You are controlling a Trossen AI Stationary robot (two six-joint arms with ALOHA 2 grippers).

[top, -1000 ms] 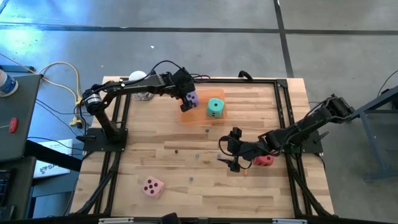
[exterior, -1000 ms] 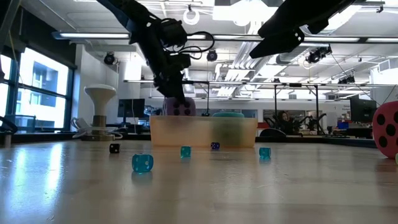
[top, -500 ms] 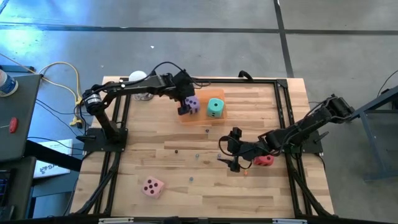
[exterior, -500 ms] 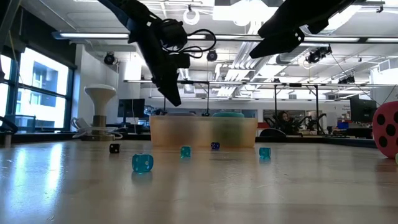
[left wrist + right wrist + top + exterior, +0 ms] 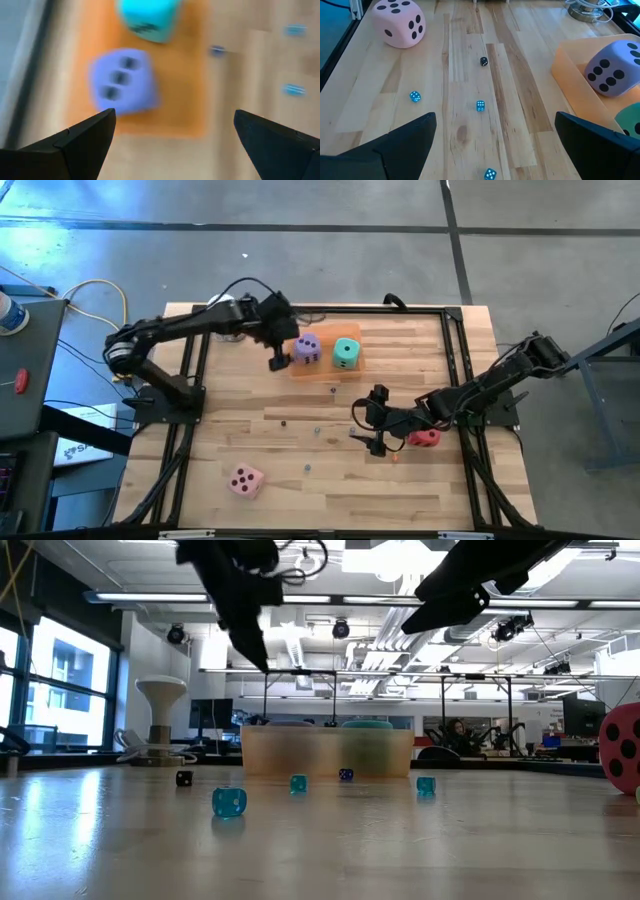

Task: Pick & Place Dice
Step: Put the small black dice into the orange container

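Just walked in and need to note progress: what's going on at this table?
A two-armed robot is sorting big dice into an orange tray. The purple die and teal die sit in the tray; the left gripper hangs open beside it, holding nothing. The right gripper waits open by the red die. The pink die lies near the front edge.

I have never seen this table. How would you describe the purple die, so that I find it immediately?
Look at the wooden table from above and find the shallow orange tray near its far edge. Two big dice sit in it side by side: the purple die is the one nearer the left gripper, which is open just outside the tray. Its neighbour, the teal die, differs only in colour.
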